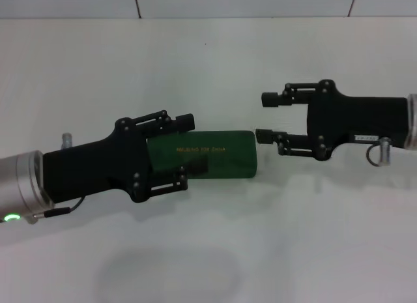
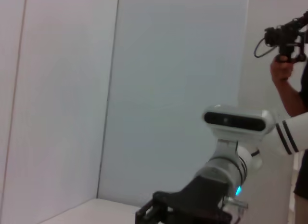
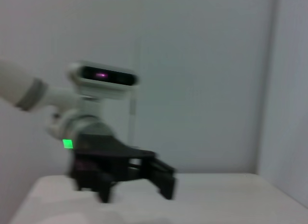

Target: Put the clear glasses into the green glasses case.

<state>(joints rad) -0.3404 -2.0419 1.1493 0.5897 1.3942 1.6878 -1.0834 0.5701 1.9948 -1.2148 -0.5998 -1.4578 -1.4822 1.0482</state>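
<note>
The dark green hard glasses case [image 1: 207, 153] lies shut, lengthwise between the open left gripper [image 1: 185, 150] and open right gripper [image 1: 266, 117].

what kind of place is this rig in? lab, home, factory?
Most likely a lab or data-collection booth: a bare white table, plain white panel walls around it, and a person nearby holding a camera rig. Only the green glasses case lies between the grippers.

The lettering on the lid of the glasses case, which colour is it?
Gold, on the dark green glasses case; the head view shows it best.
</note>
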